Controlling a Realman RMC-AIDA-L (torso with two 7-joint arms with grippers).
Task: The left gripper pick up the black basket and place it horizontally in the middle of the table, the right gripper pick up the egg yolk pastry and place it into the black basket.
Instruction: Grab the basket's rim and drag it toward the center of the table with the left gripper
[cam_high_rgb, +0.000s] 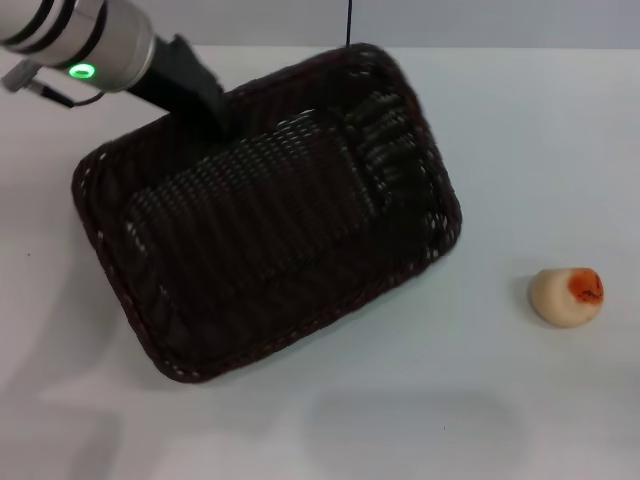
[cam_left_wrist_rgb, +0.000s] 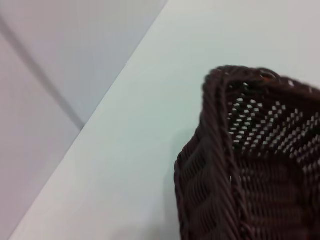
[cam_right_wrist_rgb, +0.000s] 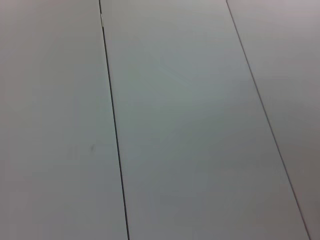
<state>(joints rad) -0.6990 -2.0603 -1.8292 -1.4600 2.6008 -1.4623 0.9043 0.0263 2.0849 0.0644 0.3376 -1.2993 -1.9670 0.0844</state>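
The black basket (cam_high_rgb: 270, 215) is held askew just above the white table (cam_high_rgb: 520, 130), left of the middle, with one corner pointing to the far right. My left gripper (cam_high_rgb: 215, 112) reaches in from the far left and is shut on the basket's far rim. The left wrist view shows a corner of the basket (cam_left_wrist_rgb: 250, 165) close up, with its braided rim. The egg yolk pastry (cam_high_rgb: 567, 295), a cream ball with an orange patch, sits alone on the table to the right of the basket. My right gripper is out of view.
The table's far edge runs along the top of the head view. The left wrist view shows the table's edge against a grey wall (cam_left_wrist_rgb: 60, 60). The right wrist view shows only grey panels (cam_right_wrist_rgb: 175, 125) with thin seams.
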